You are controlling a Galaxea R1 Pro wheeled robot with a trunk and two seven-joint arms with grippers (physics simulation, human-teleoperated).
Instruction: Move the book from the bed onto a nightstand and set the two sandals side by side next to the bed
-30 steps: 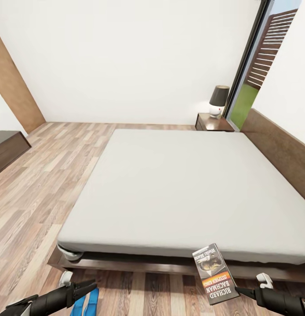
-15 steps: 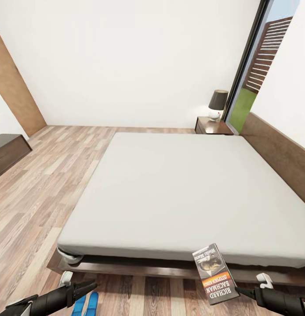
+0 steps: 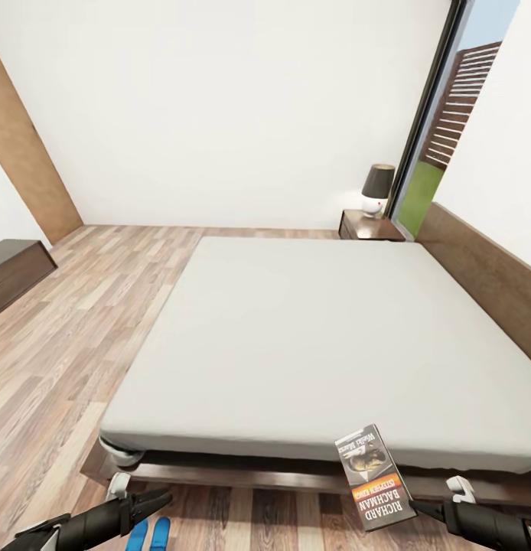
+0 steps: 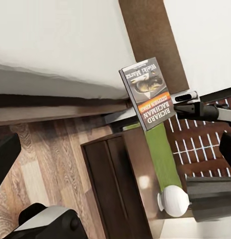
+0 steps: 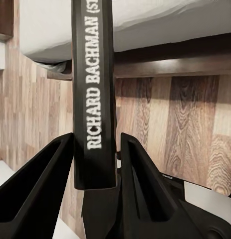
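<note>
My right gripper (image 3: 415, 504) is shut on the book (image 3: 375, 477), which hangs upright over the floor just in front of the bed's (image 3: 311, 337) near edge. In the right wrist view the book's spine (image 5: 93, 89), lettered RICHARD BACHMAN, sits clamped between both fingers (image 5: 50, 169). The left wrist view shows the book's cover (image 4: 147, 92), with the right gripper (image 4: 179, 103) holding it. Two blue sandals (image 3: 149, 533) lie together on the floor at the bed's near left corner, partly behind my left gripper (image 3: 160, 501), which is open and holds nothing.
One nightstand (image 3: 370, 226) with a lamp (image 3: 378, 187) stands at the bed's far side by the window. Another nightstand (image 4: 115, 184) with a white lamp base (image 4: 174, 200) is in the left wrist view. A dark cabinet (image 3: 17, 268) stands at the left wall.
The whole picture has slid downward, so the camera has moved; the bed and sandals sit lower in the view. Both arms and the held book keep their places.
</note>
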